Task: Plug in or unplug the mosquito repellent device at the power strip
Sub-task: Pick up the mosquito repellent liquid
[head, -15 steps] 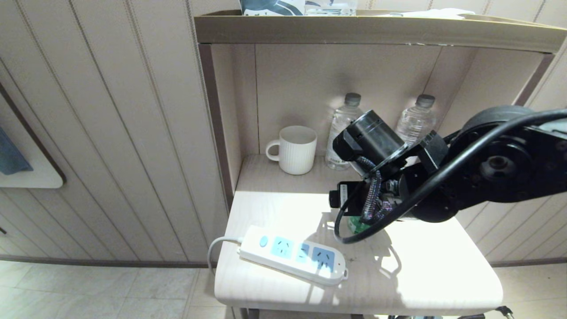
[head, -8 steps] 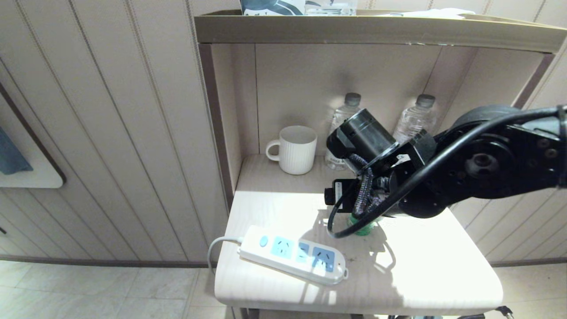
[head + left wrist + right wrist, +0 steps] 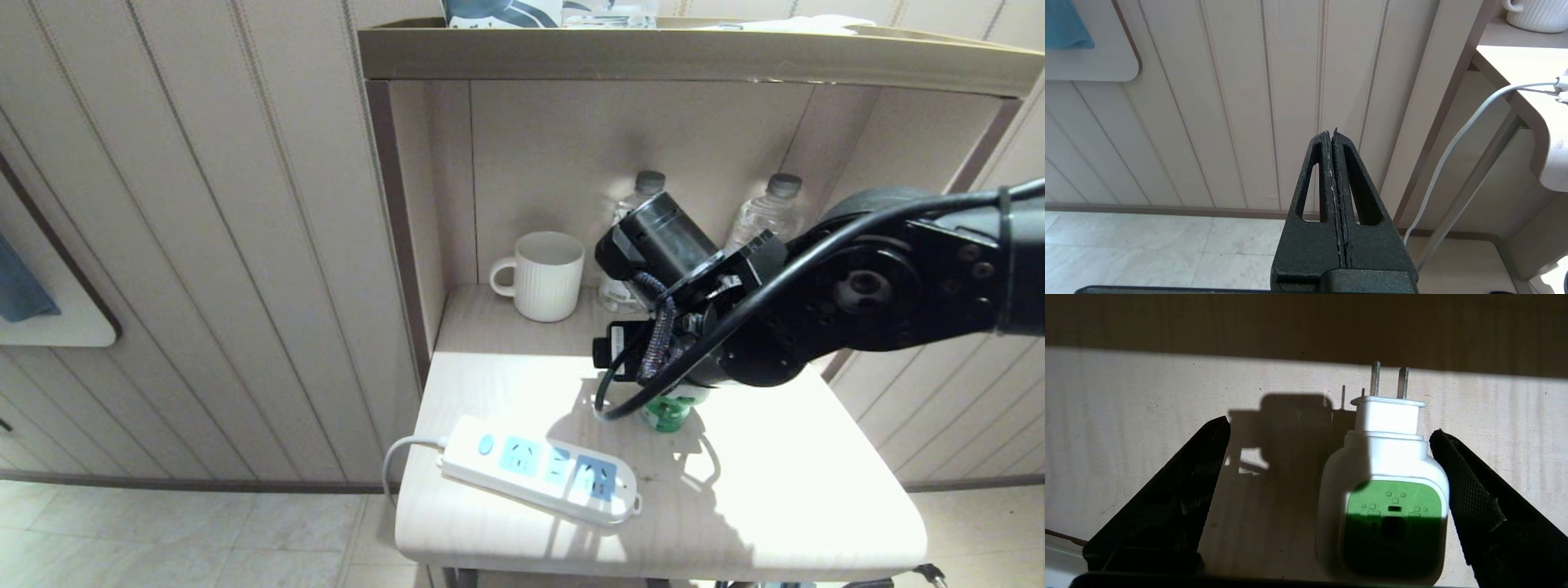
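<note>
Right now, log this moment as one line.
right gripper: open, straddling mosquito repellent device | device: unplugged | power strip: empty | left gripper: shut, parked

Right hand (image 3: 1327, 457) spread wide, pointing down; left hand (image 3: 1332, 136) closed.

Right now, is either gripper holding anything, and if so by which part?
Nothing is held. The right gripper stands open around the mosquito repellent device on the table, not closed on it. The left gripper is shut and empty, parked off the table.

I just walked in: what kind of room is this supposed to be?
Probably a bedroom or hotel room: a bedside table with a shelf, holding a white mug, two water bottles and a power strip.
</note>
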Controlling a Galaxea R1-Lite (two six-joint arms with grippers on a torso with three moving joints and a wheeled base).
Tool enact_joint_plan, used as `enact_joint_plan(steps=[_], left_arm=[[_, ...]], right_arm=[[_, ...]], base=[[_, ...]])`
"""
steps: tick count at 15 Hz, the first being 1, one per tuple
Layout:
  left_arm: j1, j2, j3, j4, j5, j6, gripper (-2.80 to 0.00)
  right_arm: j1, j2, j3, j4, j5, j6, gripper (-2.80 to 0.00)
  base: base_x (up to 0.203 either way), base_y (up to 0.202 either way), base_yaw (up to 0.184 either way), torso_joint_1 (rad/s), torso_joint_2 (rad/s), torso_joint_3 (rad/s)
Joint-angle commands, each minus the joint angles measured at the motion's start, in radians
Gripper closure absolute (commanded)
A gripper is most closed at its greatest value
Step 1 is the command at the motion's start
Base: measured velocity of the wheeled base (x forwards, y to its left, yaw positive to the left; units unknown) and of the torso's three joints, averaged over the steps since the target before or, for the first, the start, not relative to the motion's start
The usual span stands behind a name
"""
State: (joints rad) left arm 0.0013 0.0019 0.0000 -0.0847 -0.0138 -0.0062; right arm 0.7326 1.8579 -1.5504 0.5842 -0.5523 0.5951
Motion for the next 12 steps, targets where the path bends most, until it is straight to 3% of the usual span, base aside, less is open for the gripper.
enact_joint_plan(steps=[1,6,9,12], left_arm=[[0.0,0.0,0.0,-0.001,0.0,-0.001,0.0],[0.0,0.0,0.0,-0.001,0.0,0.0,0.0],[0.0,0.0,0.0,0.0,0.0,0.0,0.0],[0.0,0.0,0.0,-0.001,0.0,0.0,0.0]], right_arm=[[0.0,0.003,-0.003,0.003,-0.013,0.002,-2.8],[-0.002,-0.004,0.003,0.003,-0.027,0.004,-2.8],[0.011,-0.078,0.046,-0.014,-0.162,0.008,-2.8],[0.075,-0.168,0.177,-0.12,-0.204,-0.004,-2.8]], base=[[0.0,0.0,0.0,0.0,0.0,0.0],[0.0,0.0,0.0,0.0,0.0,0.0],[0.0,0.0,0.0,0.0,0.0,0.0],[0.0,0.0,0.0,0.0,0.0,0.0]])
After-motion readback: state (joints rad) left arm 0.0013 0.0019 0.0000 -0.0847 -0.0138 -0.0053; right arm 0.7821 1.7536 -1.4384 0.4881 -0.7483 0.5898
